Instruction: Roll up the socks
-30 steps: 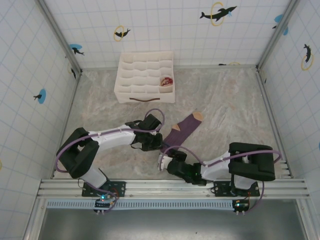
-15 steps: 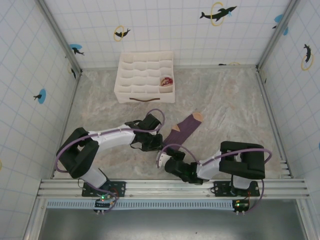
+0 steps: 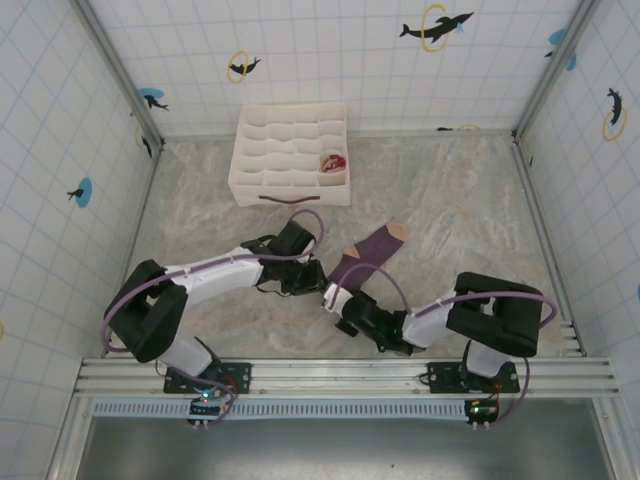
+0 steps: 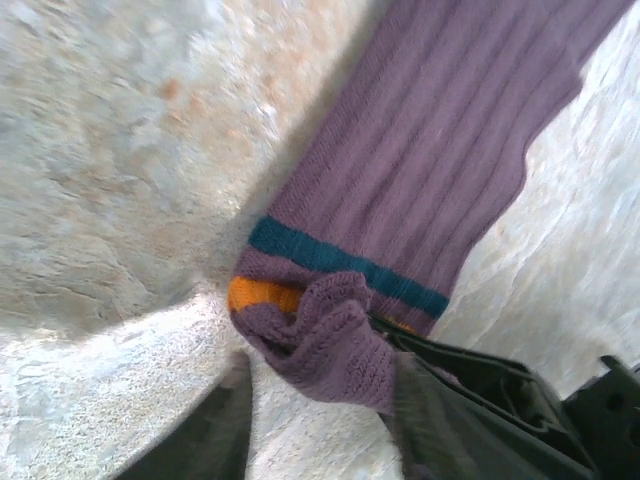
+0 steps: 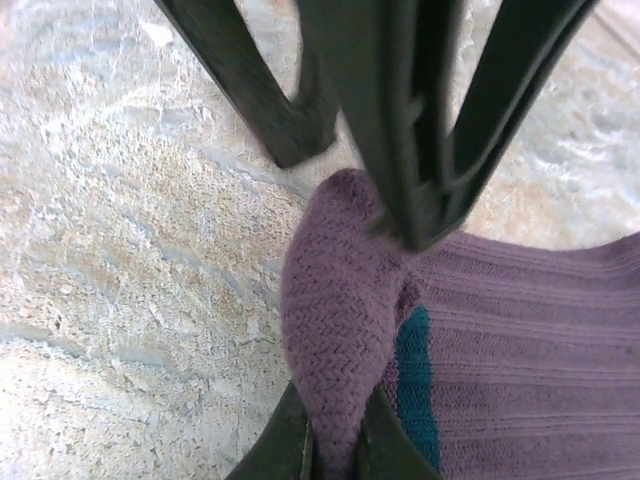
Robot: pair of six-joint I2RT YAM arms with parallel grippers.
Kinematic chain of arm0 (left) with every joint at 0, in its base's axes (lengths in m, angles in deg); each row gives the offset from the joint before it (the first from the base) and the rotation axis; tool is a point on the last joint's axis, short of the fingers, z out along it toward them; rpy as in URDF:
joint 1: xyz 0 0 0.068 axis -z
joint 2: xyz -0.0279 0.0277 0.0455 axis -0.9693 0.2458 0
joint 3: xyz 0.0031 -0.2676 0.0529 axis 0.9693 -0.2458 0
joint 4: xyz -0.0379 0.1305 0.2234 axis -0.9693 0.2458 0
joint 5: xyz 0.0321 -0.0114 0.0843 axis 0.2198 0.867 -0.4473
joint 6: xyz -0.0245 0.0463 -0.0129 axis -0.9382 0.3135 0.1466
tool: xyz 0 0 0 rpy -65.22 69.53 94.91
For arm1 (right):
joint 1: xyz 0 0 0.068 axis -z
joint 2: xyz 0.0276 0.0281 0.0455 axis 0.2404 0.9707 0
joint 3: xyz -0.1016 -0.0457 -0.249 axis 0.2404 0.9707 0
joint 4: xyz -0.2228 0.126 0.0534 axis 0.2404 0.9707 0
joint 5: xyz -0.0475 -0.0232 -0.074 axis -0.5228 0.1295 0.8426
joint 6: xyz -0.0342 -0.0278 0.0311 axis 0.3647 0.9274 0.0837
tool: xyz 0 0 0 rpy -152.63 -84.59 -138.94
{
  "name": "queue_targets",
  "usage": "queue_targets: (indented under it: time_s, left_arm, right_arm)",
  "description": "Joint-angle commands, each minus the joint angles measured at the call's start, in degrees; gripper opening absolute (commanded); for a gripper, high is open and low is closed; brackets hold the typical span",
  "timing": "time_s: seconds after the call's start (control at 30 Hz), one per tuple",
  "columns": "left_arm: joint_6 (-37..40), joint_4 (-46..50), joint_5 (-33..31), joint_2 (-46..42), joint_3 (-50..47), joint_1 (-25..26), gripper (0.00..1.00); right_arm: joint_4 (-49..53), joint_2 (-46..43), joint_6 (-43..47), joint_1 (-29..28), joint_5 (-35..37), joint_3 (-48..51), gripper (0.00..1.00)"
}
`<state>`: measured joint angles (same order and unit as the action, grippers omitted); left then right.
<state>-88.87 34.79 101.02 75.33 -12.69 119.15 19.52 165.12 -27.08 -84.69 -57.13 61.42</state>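
Now the grip has changed hands: the left end effector (image 3: 315,283), clamped a second ago, stands spread with its fingers (image 4: 215,440) either side of the cuff (image 4: 330,345), while the right end effector (image 3: 335,298) has pressed shut and pinches that bunched cuff fold. The purple sock (image 3: 368,256) lies flat on the counter (image 3: 450,200) near the middle of its near edge, toe pointing toward the far right corner. By the look of it the roll is barely begun: only the cuff is turned over, and the right arm probably has to carry it toward the toe.
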Motion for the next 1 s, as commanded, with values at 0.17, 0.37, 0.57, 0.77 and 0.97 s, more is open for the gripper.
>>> queue_targets:
  time_s: [0.17,0.37,0.57,0.77,0.97]
  left_arm:
    - [-2.2,-3.9,-3.1,-4.7,-4.4,-2.0,0.56]
    - [-6.8,-12.7,-3.2,-9.1,-10.8,-1.8,0.56]
    - [-11.1,-24.3,-3.7,-12.6,-18.1,-0.8,0.57]
    - [-12.5,-28.6,-6.8,-11.0,-18.7,2.5,0.57]
    - [-14.8,-32.4,-7.4,-7.3,-18.8,4.4,0.57]
  right_arm:
    - [2.7,-0.5,-13.3,7.6,-19.5,4.7,0.00]
    - [-1.5,0.9,-26.0,16.9,-37.3,6.0,0.00]
    - [-6.9,5.5,-40.4,23.8,-50.7,6.0,0.00]
    - [-15.2,10.4,-53.4,27.0,-54.9,7.9,0.00]
    - [-16.8,13.9,-63.9,29.2,-55.9,8.3,0.00]
